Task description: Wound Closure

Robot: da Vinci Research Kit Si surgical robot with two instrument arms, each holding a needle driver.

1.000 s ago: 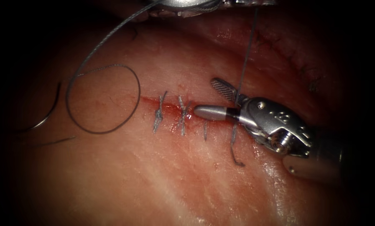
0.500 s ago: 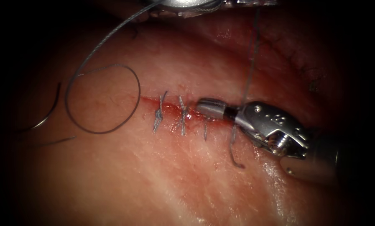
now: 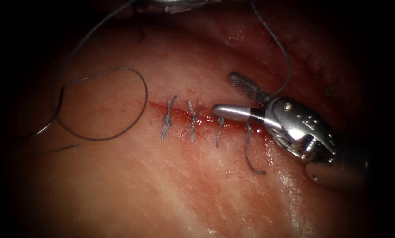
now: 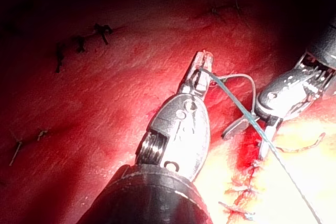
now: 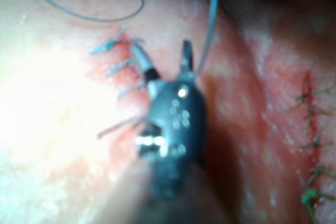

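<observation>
We see the right gripper (image 3: 232, 97) gaping over the cut (image 3: 157, 107); the left gripper (image 4: 202, 72) clamps the thread (image 4: 239, 106); the needle (image 3: 52, 117) lies free at far left.

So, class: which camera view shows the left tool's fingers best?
The left wrist view: the left tool sits close up, its fingers shut on the thread. The endoscope view catches just a sliver of that tool at the frame's edge.
</observation>
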